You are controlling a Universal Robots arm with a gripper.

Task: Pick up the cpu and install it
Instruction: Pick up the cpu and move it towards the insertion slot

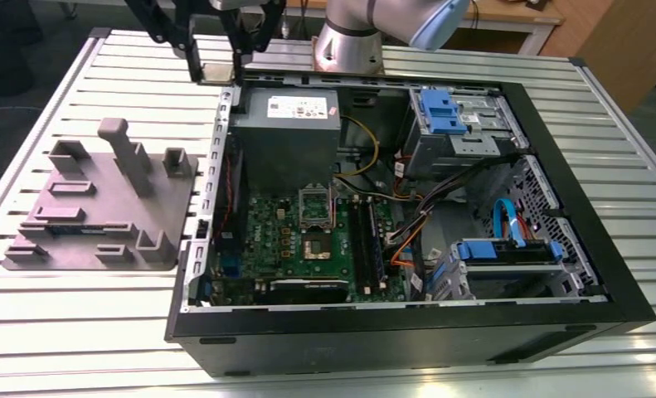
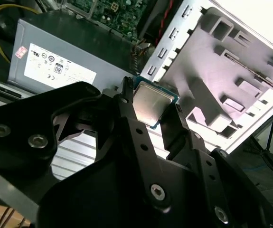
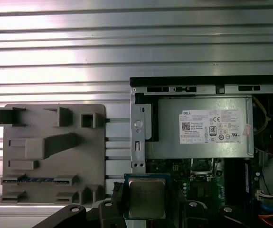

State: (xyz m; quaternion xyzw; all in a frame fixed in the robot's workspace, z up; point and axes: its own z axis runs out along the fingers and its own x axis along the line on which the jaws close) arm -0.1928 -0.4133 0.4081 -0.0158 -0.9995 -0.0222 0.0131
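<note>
The cpu (image 2: 151,102), a small square chip with a silvery metal top and green edge, sits clamped between my gripper's black fingers (image 2: 127,97). It also shows in the first wrist view, where the cpu (image 3: 145,196) hangs over the case wall near the power supply. My gripper (image 2: 153,105) is shut on it. In the exterior view the gripper (image 1: 218,66) hovers high above the far corner of the open computer case, on the exterior view's left. The motherboard's cpu socket (image 1: 314,240) lies lower in the case with its metal load plate (image 1: 314,206) flipped up.
A grey power supply box (image 1: 291,124) with a white label fills the case's far corner. A grey fixture tray (image 1: 95,211) with upright posts lies on the slatted table, on the exterior view's left. Cables and blue drive cages (image 1: 449,112) crowd the case's other side.
</note>
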